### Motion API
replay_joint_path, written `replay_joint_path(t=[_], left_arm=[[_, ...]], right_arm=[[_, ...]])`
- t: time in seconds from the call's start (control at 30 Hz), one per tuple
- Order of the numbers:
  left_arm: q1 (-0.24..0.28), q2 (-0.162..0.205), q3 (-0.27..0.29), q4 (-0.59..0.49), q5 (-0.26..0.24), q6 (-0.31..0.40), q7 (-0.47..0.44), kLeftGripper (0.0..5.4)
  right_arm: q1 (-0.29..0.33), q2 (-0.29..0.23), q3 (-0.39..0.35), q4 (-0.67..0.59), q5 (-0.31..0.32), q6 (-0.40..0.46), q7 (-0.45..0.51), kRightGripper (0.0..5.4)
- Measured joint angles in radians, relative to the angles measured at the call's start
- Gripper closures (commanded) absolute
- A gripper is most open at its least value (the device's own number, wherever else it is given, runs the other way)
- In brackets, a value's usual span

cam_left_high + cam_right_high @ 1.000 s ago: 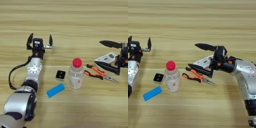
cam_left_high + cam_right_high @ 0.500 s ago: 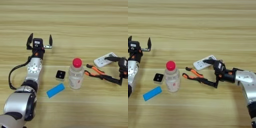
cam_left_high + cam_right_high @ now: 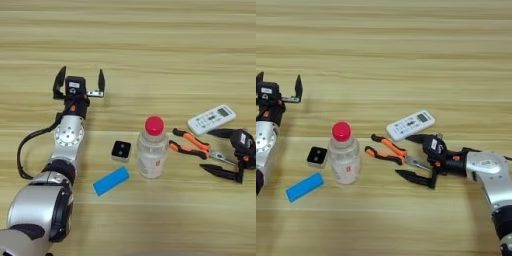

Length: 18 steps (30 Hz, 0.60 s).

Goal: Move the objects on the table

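Observation:
A clear plastic bottle (image 3: 344, 161) with a red cap stands upright in the middle of the table (image 3: 406, 45). To its right lie the orange-and-black pliers (image 3: 387, 148), nose pointing right. The white remote (image 3: 410, 124) lies just behind them. My right gripper (image 3: 412, 157) is low at the table and open. One finger is behind the pliers' nose and the other in front, so the metal tip lies between them. Far to the left, my left gripper (image 3: 80, 83) rests open with nothing in it.
A small black square block (image 3: 121, 150) sits left of the bottle. A blue rectangular block (image 3: 111, 180) lies in front of it. My left forearm stretches from the lower left corner up to its gripper.
My right gripper has come down from above the remote to table level and now straddles the pliers' nose. The remote is uncovered. The left arm has not moved.

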<state>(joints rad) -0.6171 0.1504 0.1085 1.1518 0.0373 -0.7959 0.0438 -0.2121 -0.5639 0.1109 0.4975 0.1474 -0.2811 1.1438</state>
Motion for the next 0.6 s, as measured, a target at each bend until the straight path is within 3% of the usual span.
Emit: replay_joint_path(t=[0.6], left_arm=[[0.000,0.000,0.000,0.000,0.000,0.000,0.000,0.00]], right_arm=[[-0.037,0.015,0.046,0.053,-0.008,-0.043,-0.009,2.40]])
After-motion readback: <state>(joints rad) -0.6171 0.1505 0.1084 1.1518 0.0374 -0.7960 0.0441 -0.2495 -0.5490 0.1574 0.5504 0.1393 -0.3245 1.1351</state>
